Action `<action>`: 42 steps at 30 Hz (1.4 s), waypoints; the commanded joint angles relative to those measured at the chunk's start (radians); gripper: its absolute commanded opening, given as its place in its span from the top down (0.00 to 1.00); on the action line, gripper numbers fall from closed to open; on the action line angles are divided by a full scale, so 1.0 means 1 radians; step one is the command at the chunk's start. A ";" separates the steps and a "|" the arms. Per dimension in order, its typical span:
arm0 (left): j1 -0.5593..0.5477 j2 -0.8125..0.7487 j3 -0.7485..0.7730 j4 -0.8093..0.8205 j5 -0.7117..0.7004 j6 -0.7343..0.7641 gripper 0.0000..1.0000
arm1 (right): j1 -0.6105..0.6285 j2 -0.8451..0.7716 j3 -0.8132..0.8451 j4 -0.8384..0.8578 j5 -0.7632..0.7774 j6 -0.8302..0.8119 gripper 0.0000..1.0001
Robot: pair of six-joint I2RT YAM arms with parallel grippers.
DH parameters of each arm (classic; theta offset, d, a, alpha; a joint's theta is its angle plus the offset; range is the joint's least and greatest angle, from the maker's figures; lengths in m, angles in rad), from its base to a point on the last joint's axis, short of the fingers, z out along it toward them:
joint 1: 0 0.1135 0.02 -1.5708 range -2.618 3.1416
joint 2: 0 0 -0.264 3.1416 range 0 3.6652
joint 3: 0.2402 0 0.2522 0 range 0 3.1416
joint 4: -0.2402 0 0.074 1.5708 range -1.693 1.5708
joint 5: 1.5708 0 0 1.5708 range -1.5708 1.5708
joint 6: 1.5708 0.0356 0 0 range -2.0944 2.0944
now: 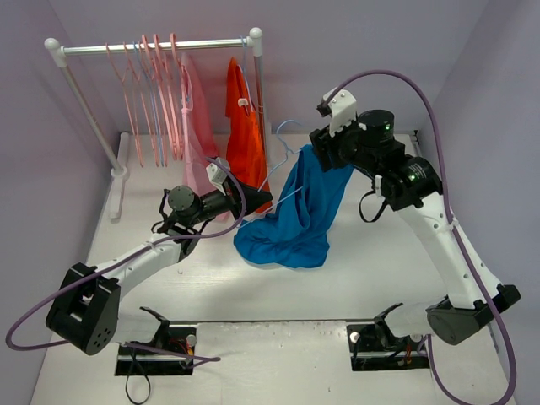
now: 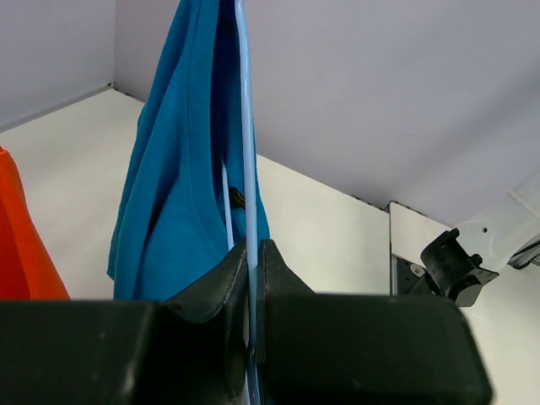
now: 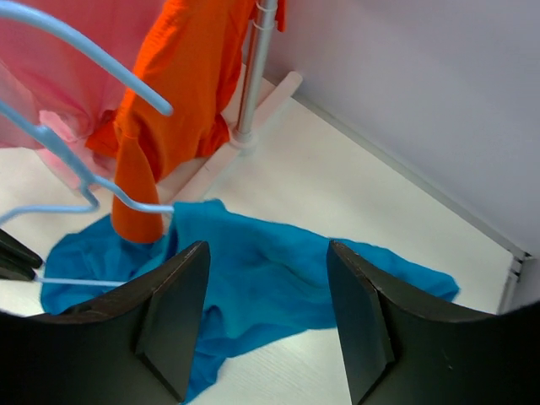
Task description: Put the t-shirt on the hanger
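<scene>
T-shirt (image 1: 287, 224), bright blue cloth, half on thin pale-blue hanger (image 2: 247, 152)
Left jaws pinch hanger; right jaws, wide open, above t-shirt.

Blue t-shirt (image 1: 295, 211): matt cloth, soft creases. Pale hanger (image 2: 246, 126): thin, smooth, slight sheen, looks plastic. White counter (image 1: 278, 291): matt, faint grain. Above counter, rack rail (image 1: 152, 46): bright polished metal.
</scene>
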 commanded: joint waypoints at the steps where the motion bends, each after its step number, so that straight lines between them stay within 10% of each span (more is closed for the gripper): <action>1: 0.000 -0.028 0.044 0.134 0.033 0.005 1.00 | -0.065 -0.072 -0.030 0.029 -0.139 -0.128 0.42; 21: 0.000 -0.081 0.111 0.026 0.154 0.039 1.00 | -0.142 0.038 0.009 -0.101 -0.460 -0.367 0.37; 26: 0.001 -0.071 0.129 0.007 0.181 0.041 1.00 | -0.141 0.039 0.004 -0.104 -0.502 -0.368 0.54; 32: 0.022 -0.056 0.184 -0.088 0.203 0.068 1.00 | -0.141 0.008 -0.023 -0.104 -0.520 -0.374 0.98; 36: 0.080 -0.058 0.246 -0.187 0.196 0.088 0.98 | -0.141 -0.024 -0.041 -0.103 -0.525 -0.373 1.00; 42: 0.132 -0.072 0.427 -0.533 0.087 0.140 0.60 | -0.140 -0.086 -0.085 -0.097 -0.509 -0.398 1.00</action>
